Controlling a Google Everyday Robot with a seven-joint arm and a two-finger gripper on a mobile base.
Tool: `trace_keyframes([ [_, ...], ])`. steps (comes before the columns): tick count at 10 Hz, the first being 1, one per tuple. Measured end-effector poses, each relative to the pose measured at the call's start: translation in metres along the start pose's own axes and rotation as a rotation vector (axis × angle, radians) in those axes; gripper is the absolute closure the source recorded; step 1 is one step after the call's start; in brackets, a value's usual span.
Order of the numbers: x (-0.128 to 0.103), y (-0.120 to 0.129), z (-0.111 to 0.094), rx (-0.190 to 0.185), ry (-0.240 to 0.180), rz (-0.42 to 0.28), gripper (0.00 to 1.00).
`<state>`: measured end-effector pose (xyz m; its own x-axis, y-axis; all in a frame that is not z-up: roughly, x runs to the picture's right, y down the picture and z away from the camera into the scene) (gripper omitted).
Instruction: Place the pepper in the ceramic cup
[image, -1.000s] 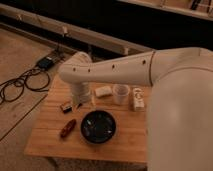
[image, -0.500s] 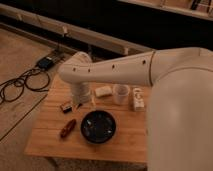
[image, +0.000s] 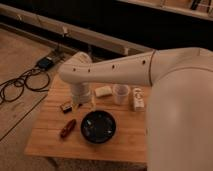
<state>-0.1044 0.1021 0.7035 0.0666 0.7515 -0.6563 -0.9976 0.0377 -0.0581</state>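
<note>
One pepper (image: 67, 128) lies on the table (image: 47, 142), just left of the one black bowl (image: 98, 126). Behind the bowl stand one cup (image: 120, 94), one bottle (image: 138, 98) with unreadable marks, one pale block (image: 103, 91) and one dark block (image: 66, 106). The arm (image: 120, 72) reaches in from the right and bends down. The gripper (image: 82, 101) hangs just behind the bowl's left rim — part open.

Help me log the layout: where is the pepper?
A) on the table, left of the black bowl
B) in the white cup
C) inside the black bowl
A: the pepper lies on the table left of the black bowl; the gripper hangs behind the bowl.
</note>
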Motion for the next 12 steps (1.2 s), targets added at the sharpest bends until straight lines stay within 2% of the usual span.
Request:
trace_keyframes([
  [8, -0.001, 0.002, 0.001, -0.001, 0.000, -0.002, 0.35],
  [12, 0.001, 0.043, 0.011, -0.022, 0.007, -0.026, 0.35],
])
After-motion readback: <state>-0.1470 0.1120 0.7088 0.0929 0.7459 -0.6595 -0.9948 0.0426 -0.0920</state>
